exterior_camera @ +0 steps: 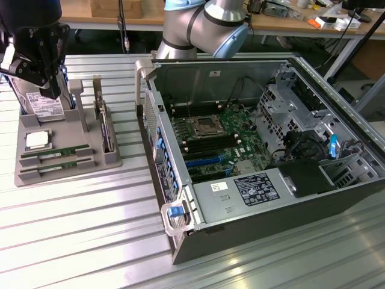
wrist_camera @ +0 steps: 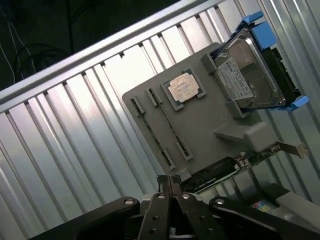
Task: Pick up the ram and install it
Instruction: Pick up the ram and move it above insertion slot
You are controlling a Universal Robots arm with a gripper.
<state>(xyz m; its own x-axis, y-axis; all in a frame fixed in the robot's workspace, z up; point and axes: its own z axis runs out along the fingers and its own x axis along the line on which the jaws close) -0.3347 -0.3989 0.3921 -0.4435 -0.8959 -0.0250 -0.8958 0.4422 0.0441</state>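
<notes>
On the exterior view's left, a grey tray (exterior_camera: 66,141) sits on the ribbed metal table (exterior_camera: 90,241). Two green sticks stand on their long edges, parallel, in slots at the tray's near end: the far ram (exterior_camera: 53,155) and, just beside it, the near ram (exterior_camera: 58,164). Neither has been lifted. In the wrist view they show edge-on as thin dark lines, the far ram (wrist_camera: 168,123) and the near ram (wrist_camera: 152,132), across the tray (wrist_camera: 210,125).

Just past the rams lies a square silver CPU (exterior_camera: 37,140) in its own pocket, also seen in the wrist view (wrist_camera: 185,88). At the tray's far end a hard drive (exterior_camera: 45,107) leans upright; the wrist view shows the drive (wrist_camera: 250,80) in a blue carrier. On the tray's right side a card (exterior_camera: 107,129) stands on edge in a slot, with its edge visible in the wrist view (wrist_camera: 220,172).

The black gripper (exterior_camera: 51,90) hangs over the tray's far end, above the hard drive and apart from both rams. In the wrist view the gripper (wrist_camera: 169,181) is clenched, with its two fingers (wrist_camera: 162,187) pressed together and nothing between them.

To the right of the tray stands an open PC case (exterior_camera: 337,180). Inside it lie the motherboard (exterior_camera: 210,138), with black and blue memory slots, and a power supply (exterior_camera: 258,189) at the near side. The arm (exterior_camera: 204,24) rises behind the case's far edge.
</notes>
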